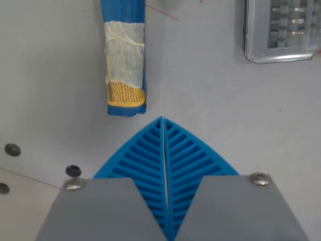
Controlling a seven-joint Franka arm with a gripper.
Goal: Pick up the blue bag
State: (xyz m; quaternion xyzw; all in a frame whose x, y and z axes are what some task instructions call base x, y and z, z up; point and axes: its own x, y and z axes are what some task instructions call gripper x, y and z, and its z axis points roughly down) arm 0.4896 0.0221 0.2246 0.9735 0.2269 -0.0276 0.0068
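No readable text, only blurred dark print on the blue bag's (124, 60) yellow band.

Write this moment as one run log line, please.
phase: approach | tool: shut, empty | bag: on table, beyond tool tip, not touched | case: top right

Gripper (163, 123) fingers pressed together, empty; blue bag (125, 55) just beyond tips, wrist view's left; clear case (281, 32) upper right.

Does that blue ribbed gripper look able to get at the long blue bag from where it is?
Probably yes. Bare grey table lies between the blue ribbed gripper and the long blue bag, with nothing blocking. But its fingers are pressed together, so it would need to open first.
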